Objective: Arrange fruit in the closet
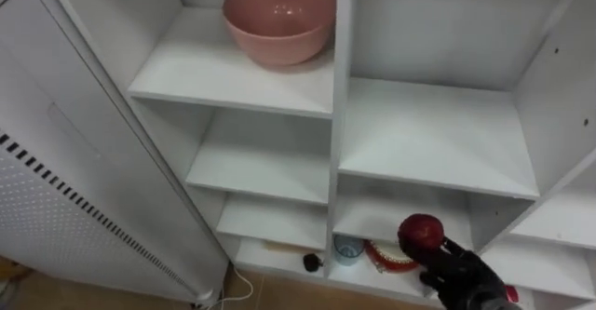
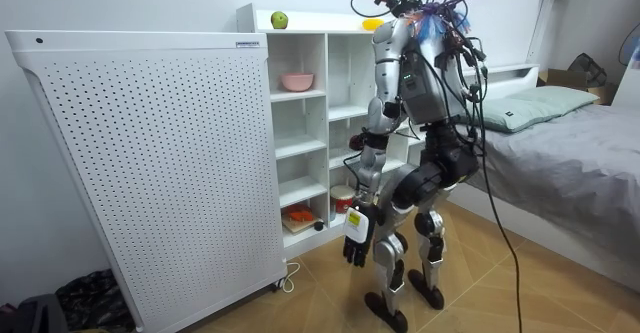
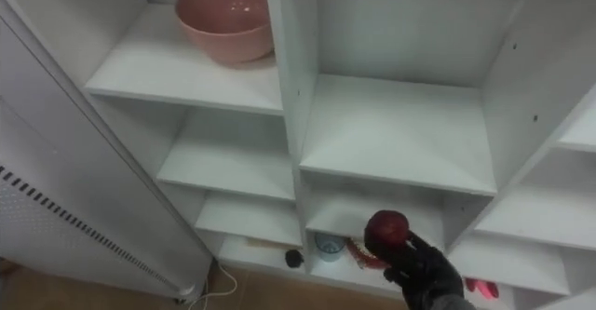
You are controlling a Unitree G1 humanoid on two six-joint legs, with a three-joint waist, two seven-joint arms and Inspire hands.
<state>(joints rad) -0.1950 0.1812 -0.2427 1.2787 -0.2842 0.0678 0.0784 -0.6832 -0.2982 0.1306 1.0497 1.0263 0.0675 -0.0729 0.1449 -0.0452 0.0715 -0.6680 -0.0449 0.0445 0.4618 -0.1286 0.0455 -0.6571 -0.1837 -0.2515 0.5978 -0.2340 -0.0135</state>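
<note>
A humanoid robot stood close against the open white closet (image 1: 438, 133), a red apple (image 1: 421, 231) gripped in its right hand (image 1: 458, 275). The fingers were curled round the fruit's lower half, leaving the top clear above them. The apple was low, in front of the closet's lower shelves and not yet resting on any board.

A bare shelf lay just above the hand. A pink bowl (image 1: 279, 17) sat well above it and to its left, and a blue cup (image 1: 347, 248) stood just to its left on a low shelf. The left hand (image 2: 357, 238) hung at the robot's side, fingers loose and empty. A green apple (image 2: 279, 20) sat on the closet's top, far above both hands.

The red apple looked firm and round, and light enough for one hand. Its smooth skin made it likely to roll once let go on a flat board, and it would probably bruise if dropped. A grip round the widest part seemed the safest hold. Setting it down gently, or into the bowl, would probably stop it rolling off.
</note>
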